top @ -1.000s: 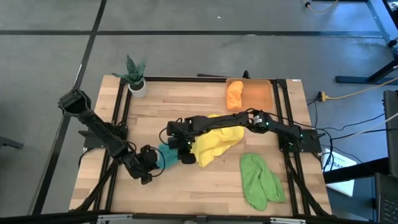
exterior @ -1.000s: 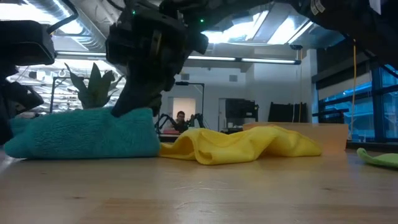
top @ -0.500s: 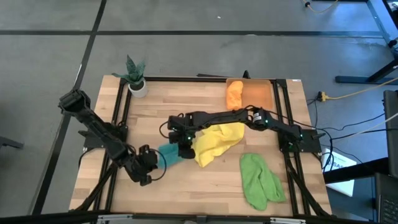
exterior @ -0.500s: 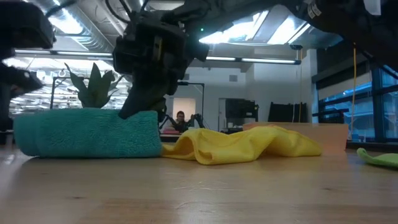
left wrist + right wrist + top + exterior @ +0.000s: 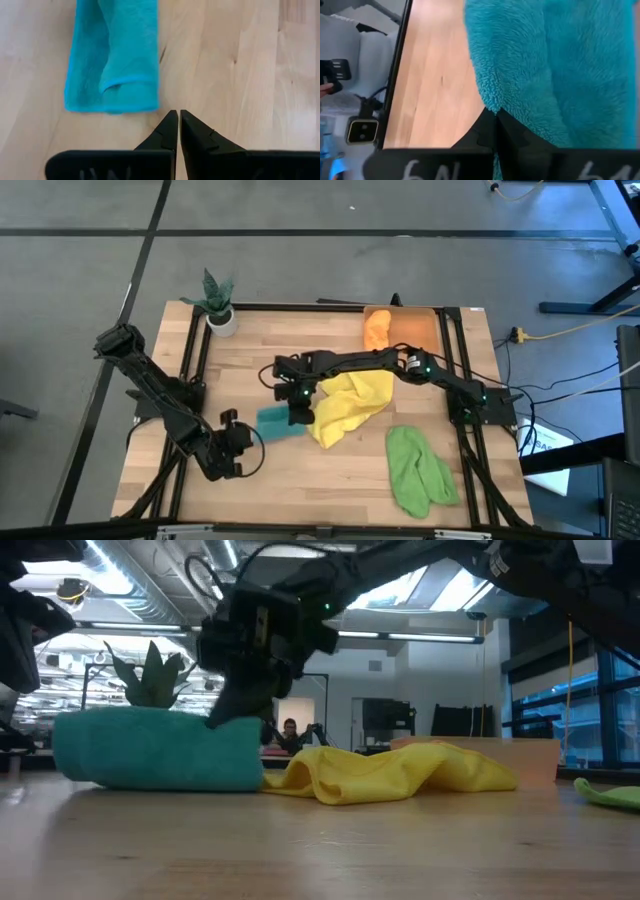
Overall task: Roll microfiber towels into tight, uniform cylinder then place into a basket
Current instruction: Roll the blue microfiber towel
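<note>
While the teal towel lies partly folded on the desk just beside the yellow towel, the right gripper pinches its near end, fingers pressed together on the cloth — the left gripper sits apart from the towel, fingers together on nothing. The rolling isn't done yet; the towel still has to be rolled up before it goes to the basket at the far edge. The left wrist view shows the fold at the towel's end, which the overhead view cannot; only the overhead view shows the basket's orange towel.
</note>
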Controlling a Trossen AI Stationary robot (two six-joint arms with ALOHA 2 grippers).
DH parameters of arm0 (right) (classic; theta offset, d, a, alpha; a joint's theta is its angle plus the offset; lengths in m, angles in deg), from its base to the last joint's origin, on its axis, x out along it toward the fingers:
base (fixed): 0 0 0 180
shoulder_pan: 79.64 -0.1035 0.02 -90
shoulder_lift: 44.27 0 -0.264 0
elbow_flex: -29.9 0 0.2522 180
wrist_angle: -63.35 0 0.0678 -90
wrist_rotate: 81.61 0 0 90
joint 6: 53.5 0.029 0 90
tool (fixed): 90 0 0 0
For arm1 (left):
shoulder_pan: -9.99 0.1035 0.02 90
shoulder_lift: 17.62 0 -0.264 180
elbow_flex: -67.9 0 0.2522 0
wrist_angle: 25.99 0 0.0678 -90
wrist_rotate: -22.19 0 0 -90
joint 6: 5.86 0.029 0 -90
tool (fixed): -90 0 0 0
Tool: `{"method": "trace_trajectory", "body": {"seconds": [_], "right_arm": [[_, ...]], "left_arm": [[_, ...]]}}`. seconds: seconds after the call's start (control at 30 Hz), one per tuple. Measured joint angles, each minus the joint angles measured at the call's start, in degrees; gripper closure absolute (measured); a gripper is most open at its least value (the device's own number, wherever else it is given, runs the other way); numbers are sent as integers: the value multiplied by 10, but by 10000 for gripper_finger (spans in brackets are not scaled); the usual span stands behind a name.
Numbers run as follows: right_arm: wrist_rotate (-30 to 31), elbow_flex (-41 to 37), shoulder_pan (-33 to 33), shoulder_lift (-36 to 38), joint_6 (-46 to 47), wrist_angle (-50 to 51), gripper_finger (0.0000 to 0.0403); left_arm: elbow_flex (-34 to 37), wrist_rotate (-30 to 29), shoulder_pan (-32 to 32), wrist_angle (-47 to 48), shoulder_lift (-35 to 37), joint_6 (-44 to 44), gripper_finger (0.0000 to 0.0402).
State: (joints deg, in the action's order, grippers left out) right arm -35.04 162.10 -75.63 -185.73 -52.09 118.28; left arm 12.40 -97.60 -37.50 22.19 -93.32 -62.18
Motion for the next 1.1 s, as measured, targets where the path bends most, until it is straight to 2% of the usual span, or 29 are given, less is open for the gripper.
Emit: {"method": "trace_trajectory", "body": {"seconds": [0.23,0.47,0.77,0.97,1.1], "right_arm": [[-2,-39,0,0,14,-24,398],[29,-45,0,0,26,-50,399],[33,-45,0,0,26,-50,398],[33,-45,0,0,26,-51,398],[33,-45,0,0,25,-52,398]], "left_arm": [[0,-14,3,12,0,0,400],[10,-119,26,11,0,52,395],[65,-119,81,-96,0,137,400],[91,-73,104,-177,0,178,401],[109,-66,108,-216,0,189,399]]}}
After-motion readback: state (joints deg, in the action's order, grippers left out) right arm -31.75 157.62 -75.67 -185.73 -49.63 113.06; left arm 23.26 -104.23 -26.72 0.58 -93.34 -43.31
